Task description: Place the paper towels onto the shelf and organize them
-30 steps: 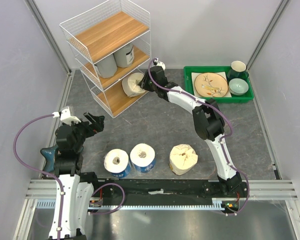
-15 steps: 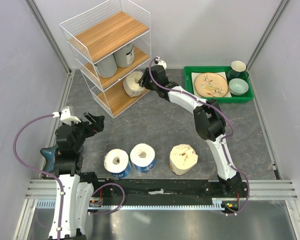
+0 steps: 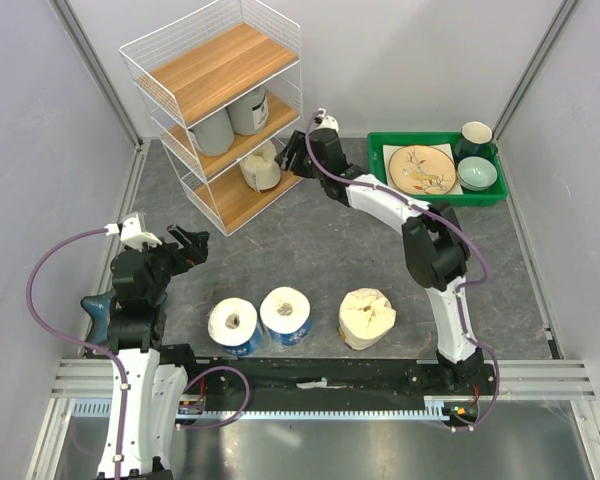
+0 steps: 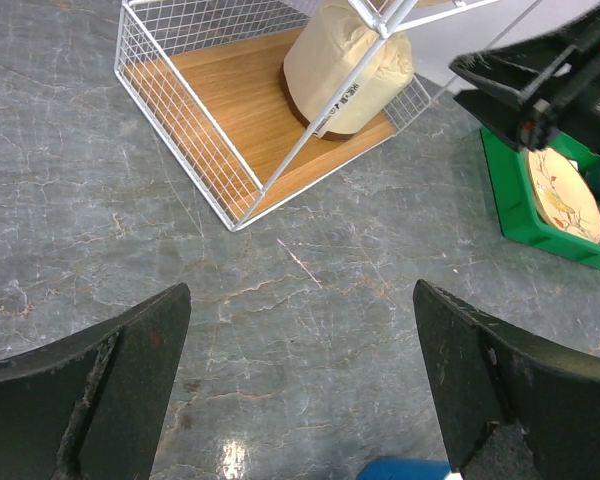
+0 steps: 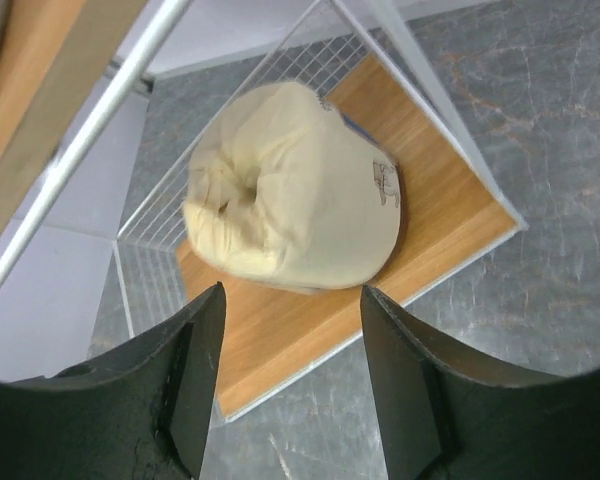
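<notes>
Now the right gripper (image 5: 292, 300) stands with jaws apart just right of a cream roll (image 5: 290, 215) on the bottom tier of the shelf (image 3: 220, 70), not touching it. Two grey rolls (image 3: 212, 130) stand on the middle tier. Nearer, two blue rolls (image 3: 233, 325) and a second cream roll (image 3: 367, 318) sit on the counter (image 3: 310, 240). The left gripper (image 4: 302, 288) hangs with jaws spread, empty.

Green tray (image 3: 420, 139) — plate (image 3: 421, 169), bowl (image 3: 477, 173) and mug (image 3: 476, 135) inside.
</notes>
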Controlling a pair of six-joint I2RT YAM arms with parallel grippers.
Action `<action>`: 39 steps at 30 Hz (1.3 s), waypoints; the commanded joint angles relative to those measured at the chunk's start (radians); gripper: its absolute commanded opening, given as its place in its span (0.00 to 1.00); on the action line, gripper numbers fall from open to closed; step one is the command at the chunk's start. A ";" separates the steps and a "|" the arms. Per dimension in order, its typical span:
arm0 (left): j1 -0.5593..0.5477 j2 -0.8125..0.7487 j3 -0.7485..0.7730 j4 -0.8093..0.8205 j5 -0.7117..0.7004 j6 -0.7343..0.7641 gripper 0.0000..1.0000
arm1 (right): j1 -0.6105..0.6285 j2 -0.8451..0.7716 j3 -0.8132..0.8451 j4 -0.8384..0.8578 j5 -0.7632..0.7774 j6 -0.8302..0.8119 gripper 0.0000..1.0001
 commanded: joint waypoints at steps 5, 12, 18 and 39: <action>-0.002 -0.008 0.005 0.006 -0.019 0.042 1.00 | 0.011 -0.475 -0.365 -0.089 -0.133 -0.079 0.70; -0.003 -0.003 0.010 0.004 -0.015 0.037 1.00 | 0.078 -0.985 -0.665 -0.633 0.040 -0.156 0.79; -0.002 0.003 0.005 0.012 -0.021 0.034 1.00 | 0.093 -1.204 -0.762 -0.934 0.106 -0.070 0.81; -0.003 0.016 0.005 0.011 0.004 0.027 1.00 | 0.097 -1.368 -1.086 -0.869 0.053 0.031 0.80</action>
